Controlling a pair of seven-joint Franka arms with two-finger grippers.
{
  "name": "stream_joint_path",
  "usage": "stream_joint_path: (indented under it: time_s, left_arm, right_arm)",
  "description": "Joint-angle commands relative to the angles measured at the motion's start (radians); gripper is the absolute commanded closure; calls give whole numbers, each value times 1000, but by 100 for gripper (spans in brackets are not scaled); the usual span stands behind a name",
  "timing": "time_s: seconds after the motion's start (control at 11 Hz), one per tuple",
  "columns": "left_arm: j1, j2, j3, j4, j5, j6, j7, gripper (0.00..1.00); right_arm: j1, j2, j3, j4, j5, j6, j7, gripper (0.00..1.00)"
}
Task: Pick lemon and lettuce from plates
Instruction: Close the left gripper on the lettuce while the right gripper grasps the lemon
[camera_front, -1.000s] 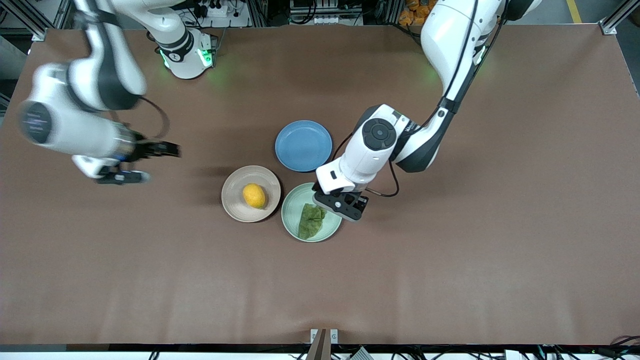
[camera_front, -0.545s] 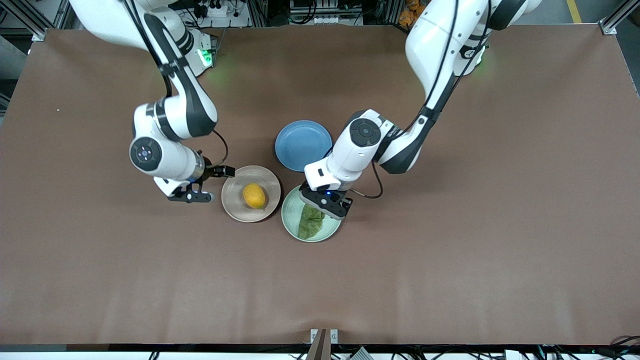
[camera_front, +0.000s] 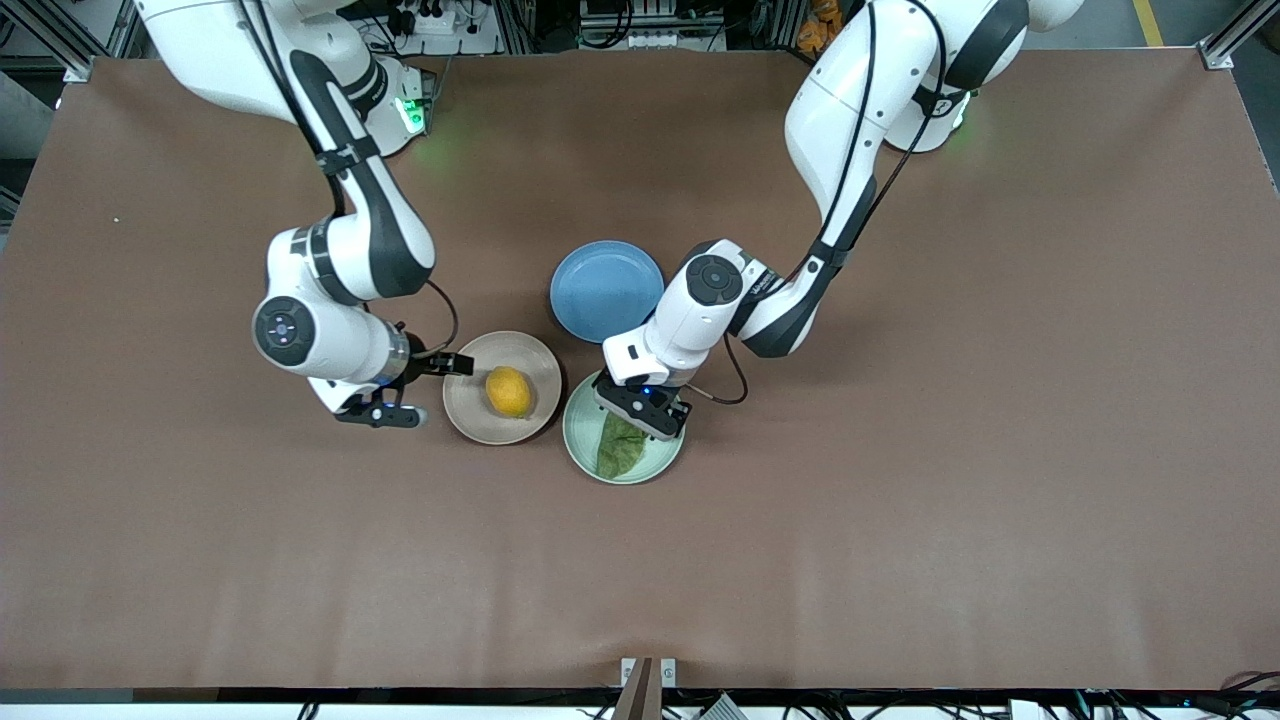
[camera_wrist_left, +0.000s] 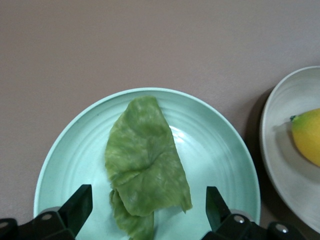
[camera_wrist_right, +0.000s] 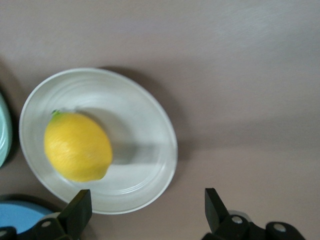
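Note:
The yellow lemon (camera_front: 509, 391) lies on the beige-pink plate (camera_front: 462, 403). The green lettuce (camera_front: 620, 450) lies on the mint plate (camera_front: 578, 452) beside it. My left gripper (camera_front: 640, 408) is open, low over the mint plate, its fingers straddling one end of the lettuce (camera_wrist_left: 145, 160). The left wrist view shows the gripper (camera_wrist_left: 148, 202) and the mint plate (camera_wrist_left: 215, 150). My right gripper (camera_front: 425, 390) is open and empty, over the beige plate's rim at the right arm's end. In the right wrist view the gripper (camera_wrist_right: 145, 202) is off to one side of the lemon (camera_wrist_right: 77, 146) and plate (camera_wrist_right: 147, 130).
An empty blue plate (camera_front: 607, 291) sits farther from the front camera than the two plates, close to both and to the left arm's wrist. The three plates nearly touch. Bare brown table (camera_front: 900, 520) surrounds them.
My right arm has swung in from the right arm's end of the table to the beige plate's rim. My left gripper has shifted over the lettuce on the mint plate.

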Motion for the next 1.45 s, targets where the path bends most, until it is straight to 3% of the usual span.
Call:
stream_joint_path:
  time_s: [0.0, 0.18, 0.45, 0.64, 0.73, 1.0, 1.27, 1.36]
  left_arm:
    - [-16, 36, 13, 18, 29, 35, -10, 0]
    - [-21, 59, 16, 19, 27, 69, -10, 0]
    - [-22, 67, 22, 19, 29, 80, -10, 58]
    - [-22, 67, 22, 22, 27, 80, -10, 88]
    - [-21, 65, 23, 24, 27, 80, -10, 97]
    - [-10, 50, 23, 22, 26, 77, -10, 100]
    - [13, 21, 23, 22, 31, 42, -5, 100]
    - [21, 4, 25, 24, 31, 2, -5, 100]
  right_arm:
    - [-69, 14, 0, 28, 21, -74, -17, 0]
    - [-76, 16, 0, 31, 23, -75, -22, 0]
    - [-76, 22, 0, 35, 23, -75, -34, 0]
    - [-76, 23, 0, 35, 23, -75, -31, 0]
    - [-76, 23, 0, 35, 23, -75, -31, 0]
    - [-62, 25, 1, 35, 40, -72, -7, 0]
    - [-42, 52, 3, 67, 159, -66, -3, 0]
    - [-19, 65, 3, 83, 162, -62, 30, 0]
